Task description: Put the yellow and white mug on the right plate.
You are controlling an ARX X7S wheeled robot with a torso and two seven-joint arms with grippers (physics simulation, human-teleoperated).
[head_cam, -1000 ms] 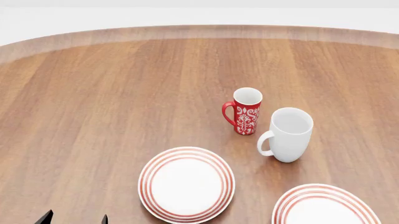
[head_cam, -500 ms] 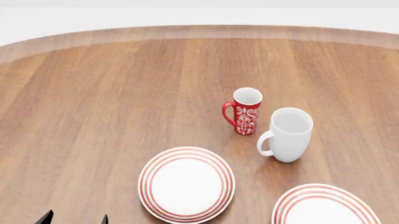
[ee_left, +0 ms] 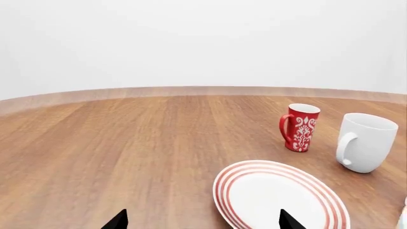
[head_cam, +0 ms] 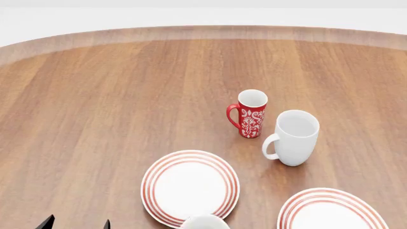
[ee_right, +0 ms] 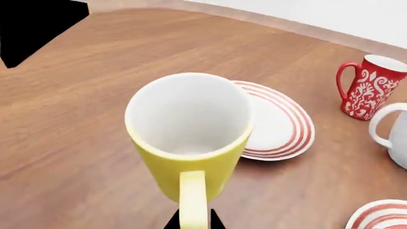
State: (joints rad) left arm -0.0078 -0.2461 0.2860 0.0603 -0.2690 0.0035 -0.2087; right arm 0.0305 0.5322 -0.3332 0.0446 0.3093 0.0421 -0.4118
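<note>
a wide bare stretch of the wooden counter (head_cam: 95, 119) is seen at the left, up to its curved far edge. the left gripper (head_cam: 76, 224) shows only as two dark tips held apart at the near edge, nothing between them. the left plate (head_cam: 190, 188) lies next, and the yellow and white mug (ee_right: 188, 133) is seen upright at its near rim. whether the right jaws are clenched on the handle cannot be told. beyond stand the red mug (head_cam: 250, 113) and white mug (head_cam: 294, 137), just beside each other. the right plate (head_cam: 330, 210) is cut by the near edge.
</note>
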